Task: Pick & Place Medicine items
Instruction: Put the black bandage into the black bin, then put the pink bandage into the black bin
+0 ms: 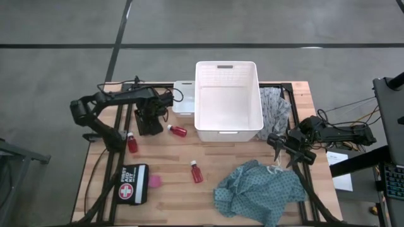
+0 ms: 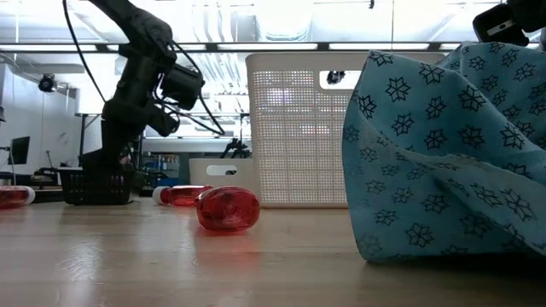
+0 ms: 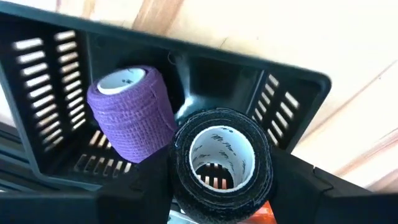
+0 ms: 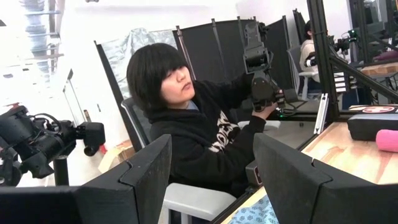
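My left gripper [image 1: 150, 117] reaches down into a small black slotted basket [image 3: 56, 93] on the table's left half, shut on a black wrap roll [image 3: 221, 163]. A purple wrap roll [image 3: 127, 115] lies in that basket beside it. Three red bottles with white caps lie on their sides on the wood [image 1: 177, 130] [image 1: 132, 142] [image 1: 197, 171]. A pink piece [image 1: 154, 181] lies near the front. My right gripper [image 1: 287, 150] hovers open at the table's right, above the edge of the teal patterned cloth [image 1: 259, 192]. A grey patterned cloth [image 1: 276, 107] lies beside the white basket. My left gripper pinches the black roll by its curved outer wall [image 3: 180, 186], one finger on each side, coming from above and pointing down. The roll's hollow white core [image 3: 221, 158] faces the wrist camera. Whether the roll rests on the black basket's floor I cannot tell.
A tall white slotted basket [image 1: 252, 129] stands at the table's middle far side, with a small white box [image 1: 184, 106] to its left. A black first-aid pouch [image 1: 134, 183] lies at the front left. A person [image 4: 186, 124] sits beyond the table's front side.
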